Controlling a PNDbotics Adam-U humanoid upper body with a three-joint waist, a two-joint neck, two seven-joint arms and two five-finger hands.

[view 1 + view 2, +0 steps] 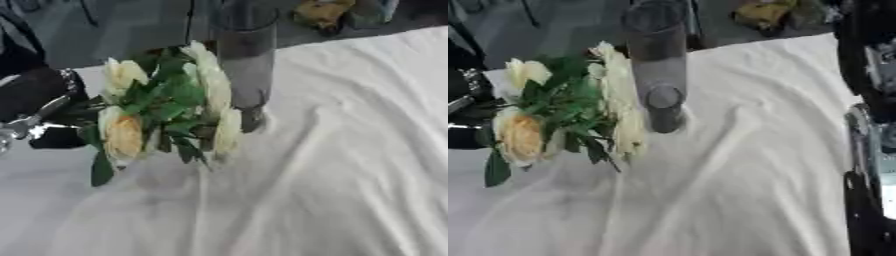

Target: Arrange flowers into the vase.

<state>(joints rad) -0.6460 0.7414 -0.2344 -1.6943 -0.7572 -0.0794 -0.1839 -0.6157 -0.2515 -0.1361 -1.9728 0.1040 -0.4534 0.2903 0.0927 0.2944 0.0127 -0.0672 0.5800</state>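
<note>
Your left hand [39, 117] comes in from the left edge, black with silver parts, and sits right behind the bunch of flowers [162, 107]; its fingers are curled round the stems, holding the bunch. The flowers are cream and pale yellow roses with dark green leaves, their heads pointing right, toward the vase, and raised over the white cloth [737, 165] that covers the desk. One leaf hangs down at the bunch's lower left. Just to the right of the bunch stands the vase [656, 65], a tall clear glass cylinder, upright on the cloth near the desk's far edge; the nearest blooms overlap its side in both views, though you cannot tell whether they touch it. Your right arm [872, 125] shows as a black and silver shape along the right edge of the right eye view, well apart from the vase; its hand cannot be made out.
</note>
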